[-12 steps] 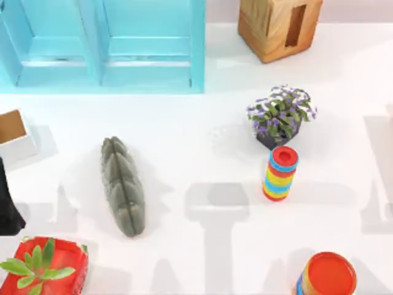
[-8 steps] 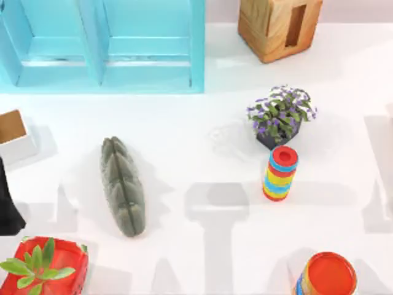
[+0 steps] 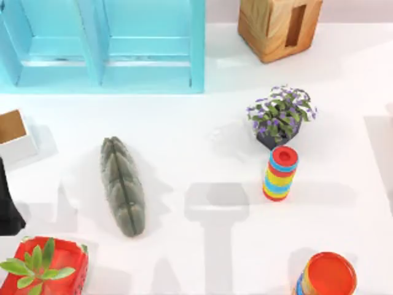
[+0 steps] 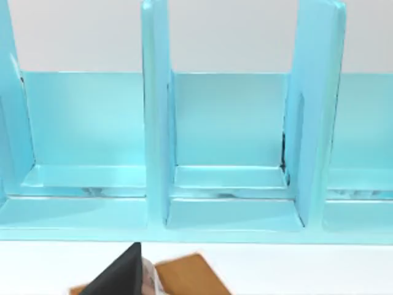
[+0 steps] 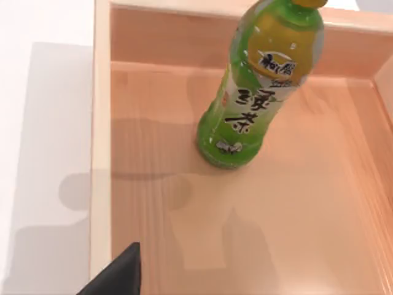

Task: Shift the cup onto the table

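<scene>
The cup is out of view. The white table spreads across the top view. A dark part of my left gripper shows in the left wrist view, facing the turquoise shelf unit, whose compartments stand bare. A dark part of my right gripper hangs over a light wooden tray that holds an upright green tea bottle.
On the table are a grey ridged object, a rainbow-striped cylinder, a purple-flowered plant, an orange-topped can, a red planter, a wooden box, a white box and a dark shape at the left edge.
The arm shadows on the right side of the table have drifted toward the right edge. No object on the table has moved.
</scene>
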Controlling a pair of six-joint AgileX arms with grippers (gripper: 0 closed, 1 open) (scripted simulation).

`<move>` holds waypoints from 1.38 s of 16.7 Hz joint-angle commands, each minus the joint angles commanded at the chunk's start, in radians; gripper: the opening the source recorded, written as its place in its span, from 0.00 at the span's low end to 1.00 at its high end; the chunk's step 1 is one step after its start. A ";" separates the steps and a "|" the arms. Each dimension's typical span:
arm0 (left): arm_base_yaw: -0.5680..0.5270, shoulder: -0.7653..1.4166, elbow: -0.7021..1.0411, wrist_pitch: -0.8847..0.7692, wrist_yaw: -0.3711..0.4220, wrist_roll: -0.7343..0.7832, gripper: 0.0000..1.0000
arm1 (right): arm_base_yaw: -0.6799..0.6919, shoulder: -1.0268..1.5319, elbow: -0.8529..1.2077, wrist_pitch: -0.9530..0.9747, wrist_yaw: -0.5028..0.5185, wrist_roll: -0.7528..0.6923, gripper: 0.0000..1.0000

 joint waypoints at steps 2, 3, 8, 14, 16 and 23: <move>0.000 0.000 0.000 0.000 0.000 0.000 1.00 | -0.080 0.202 0.150 -0.156 0.000 -0.079 1.00; 0.000 0.000 0.000 0.000 0.000 0.000 1.00 | -0.120 0.303 0.224 -0.233 0.000 -0.118 1.00; 0.000 0.000 0.000 0.000 0.000 0.000 1.00 | -0.295 0.735 0.546 -0.567 0.001 -0.291 1.00; 0.000 0.000 0.000 0.000 0.000 0.000 1.00 | -0.400 0.961 0.740 -0.766 0.001 -0.394 1.00; 0.000 0.000 0.000 0.000 0.000 0.000 1.00 | -0.402 0.963 0.742 -0.768 0.001 -0.396 1.00; 0.000 0.000 0.000 0.000 0.000 0.000 1.00 | -0.398 0.986 0.676 -0.696 0.001 -0.393 1.00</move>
